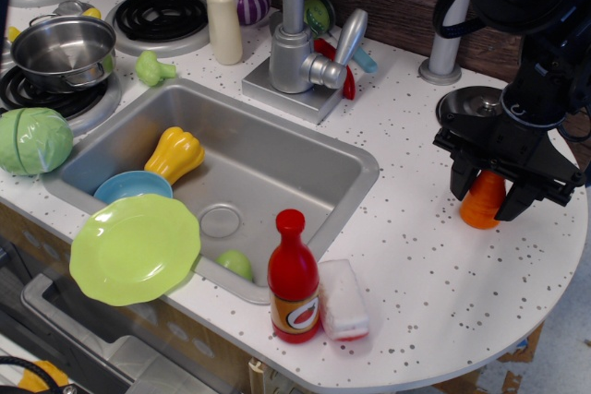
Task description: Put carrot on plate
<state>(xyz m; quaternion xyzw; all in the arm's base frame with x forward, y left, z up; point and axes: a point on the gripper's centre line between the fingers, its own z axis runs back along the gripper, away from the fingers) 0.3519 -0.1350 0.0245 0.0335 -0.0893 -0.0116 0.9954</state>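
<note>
Where the speckled white counter (416, 256) curves round to the right of the sink (277, 159), the carrot (482, 200) stands upright on its broad base, long axis vertical and tip pointing up into the gripper (488, 193). Only its lower orange body shows; the tip is hidden behind the black gripper body. The two black fingers hang down on either side of the carrot, one at its left flank and one at its right (spread apart and straddling it; whether the pads touch the plastic cannot be told). Well apart from the carrot, the light green plate (135, 248) lies tilted over the sink's near left corner, partly overhanging the counter edge. A red bottle (294, 281) stands upright at the sink's front rim and bears an orange oval label; no writing on it can be read. Just beside the bottle, on its right, lies a white sponge (343, 300). Inside the basin are a yellow squash (174, 154) and a blue dish (131, 187). No brand names are legible anywhere in this single view.
</note>
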